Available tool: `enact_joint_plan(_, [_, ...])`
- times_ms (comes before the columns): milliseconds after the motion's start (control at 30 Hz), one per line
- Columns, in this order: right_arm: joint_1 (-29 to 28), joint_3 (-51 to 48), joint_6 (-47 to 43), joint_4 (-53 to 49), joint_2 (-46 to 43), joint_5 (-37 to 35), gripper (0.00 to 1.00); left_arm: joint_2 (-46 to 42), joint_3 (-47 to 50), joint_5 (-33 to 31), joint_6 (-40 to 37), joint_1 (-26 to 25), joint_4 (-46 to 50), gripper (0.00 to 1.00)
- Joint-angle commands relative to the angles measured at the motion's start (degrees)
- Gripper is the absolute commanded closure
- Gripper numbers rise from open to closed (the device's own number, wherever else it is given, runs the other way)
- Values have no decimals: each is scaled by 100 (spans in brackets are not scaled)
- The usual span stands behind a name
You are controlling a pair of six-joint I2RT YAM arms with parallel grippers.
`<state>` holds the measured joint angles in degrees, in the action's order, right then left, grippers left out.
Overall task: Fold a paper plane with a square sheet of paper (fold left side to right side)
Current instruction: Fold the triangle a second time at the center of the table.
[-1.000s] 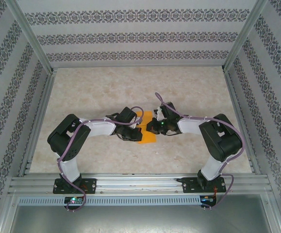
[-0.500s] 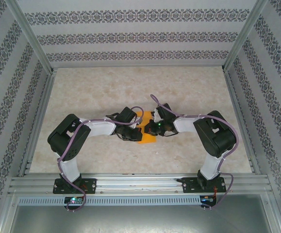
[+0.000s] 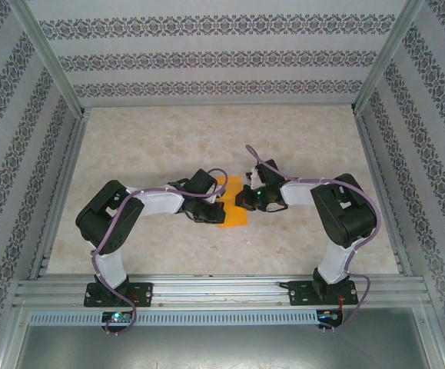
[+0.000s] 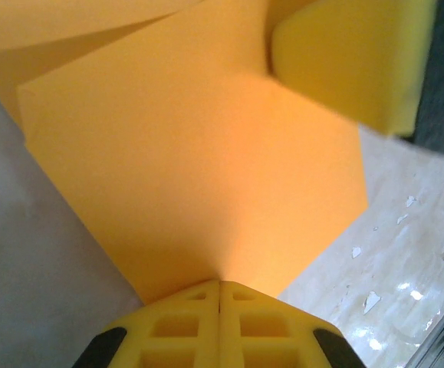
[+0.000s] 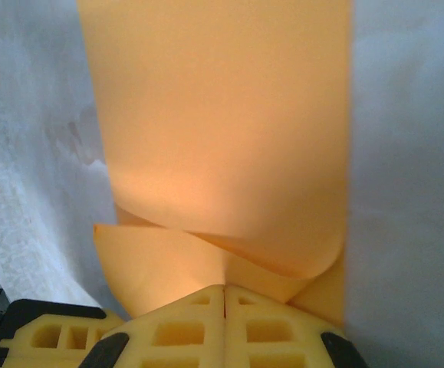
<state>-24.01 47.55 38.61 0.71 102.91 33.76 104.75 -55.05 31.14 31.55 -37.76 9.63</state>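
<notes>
Midway between the side edges of the marble-patterned table (image 3: 153, 138), toward its near edge, sits the thin matte orange square sheet of paper (image 3: 234, 217), partly folded. The left gripper (image 4: 220, 284) pinches it and the right gripper (image 5: 225, 288) slides over it, jaws clamped together.

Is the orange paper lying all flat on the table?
No, the paper has a flap curling up over another layer beside the right end effector.

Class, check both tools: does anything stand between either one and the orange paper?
Nothing visible does. The left tool and the right tool are both shut, their tips right against the square sheet of paper, with no object in between.
</notes>
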Motion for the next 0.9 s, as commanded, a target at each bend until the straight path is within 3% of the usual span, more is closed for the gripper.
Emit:
enact_joint_plan(0, [270,144,-243,-168,129,-282,100,379,208,-345,-79,30,777,100])
enact_joint_plan(300, [690,417,-544,-445,283,-273,100,343,231,-295,-96,25,717,100])
enact_joint_plan(533, [757,477,-579,-644,-249,-140,100,229,266,-213,-101,23,575,100])
enact_joint_plan(700, [513,195,-266,-244,-535,294,100,200,256,-174,-106,23,518,100])
enact_joint_plan(867, [80,208,-7,-9,-240,408,100,217,210,-150,-114,23,514,100])
